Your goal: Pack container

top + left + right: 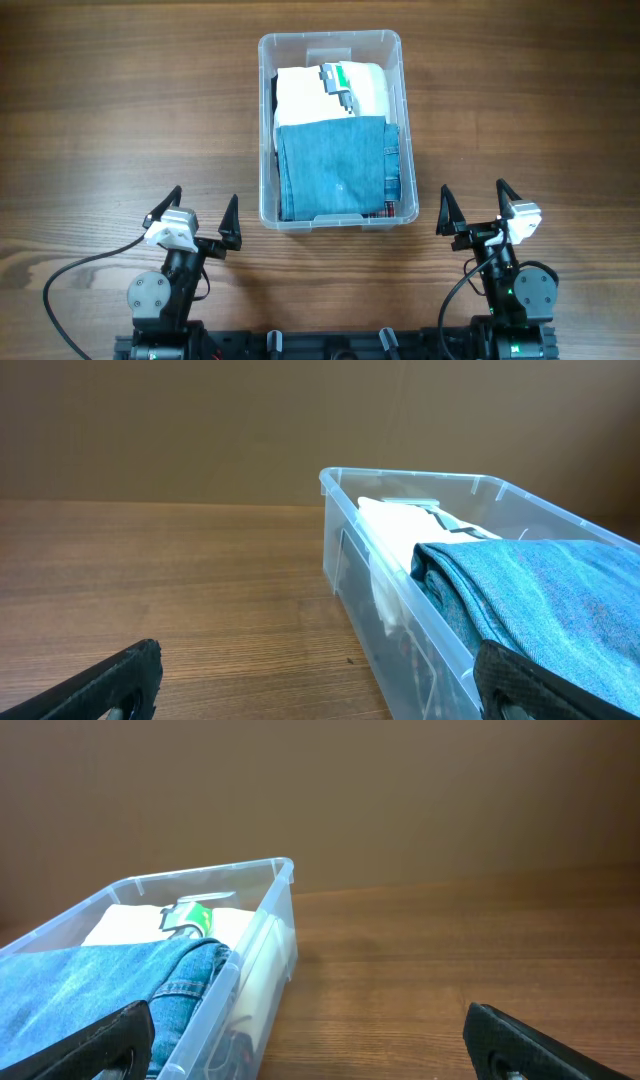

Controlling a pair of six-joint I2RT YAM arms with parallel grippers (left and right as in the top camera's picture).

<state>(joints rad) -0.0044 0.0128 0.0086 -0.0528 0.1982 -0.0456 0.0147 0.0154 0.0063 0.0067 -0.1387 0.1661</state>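
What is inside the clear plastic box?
The container holds folded blue denim at the near end, and a white folded cloth behind it with a small green and white item on top. Whatever lies underneath them is covered, so I cannot tell.

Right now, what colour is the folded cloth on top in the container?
Blue denim, the folded cloth lies in the container; the overhead view shows it best.

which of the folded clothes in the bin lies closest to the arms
The blue jeans: they fill the near end of the bin, while the white fabric lies behind them at the far end.
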